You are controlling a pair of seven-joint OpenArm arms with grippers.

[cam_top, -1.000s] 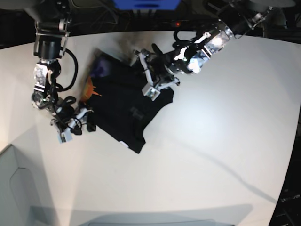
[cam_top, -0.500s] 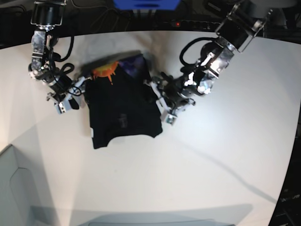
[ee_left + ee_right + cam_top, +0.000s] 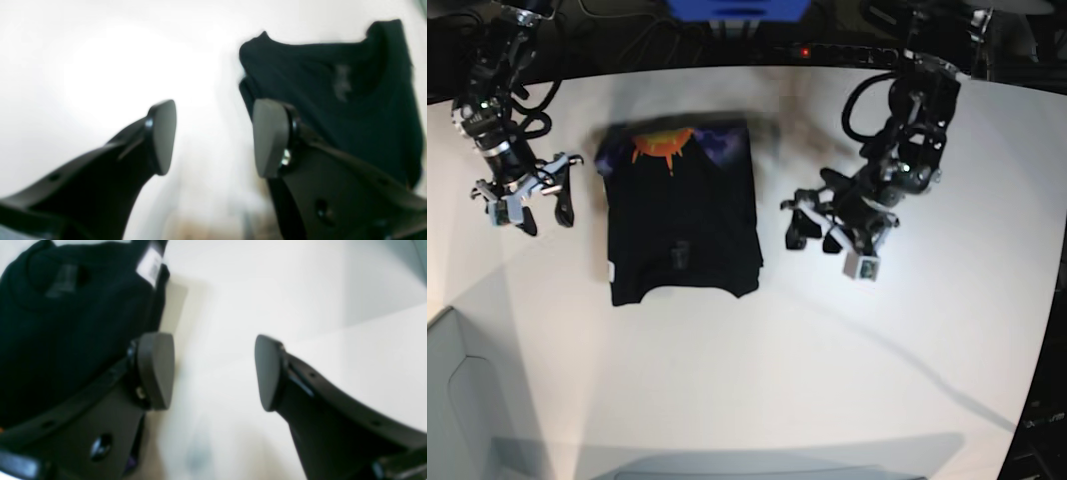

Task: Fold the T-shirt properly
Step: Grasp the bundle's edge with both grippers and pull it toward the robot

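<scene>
1. The T-shirt (image 3: pixel 683 222) lay folded into a compact rectangle on the table (image 3: pixel 847 360), left of centre, its orange print at the far edge.
2. It looked soft, light and limp, likely to sag and unfold if lifted by one corner; the layered side edges seemed the safest hold.
3. The left gripper (image 3: pixel 827 235), just right of the shirt, stood spread and empty.
4. The right gripper (image 3: pixel 529 205), to its left, was likewise wide apart, grasping nothing.
5. No containers showed.
</scene>
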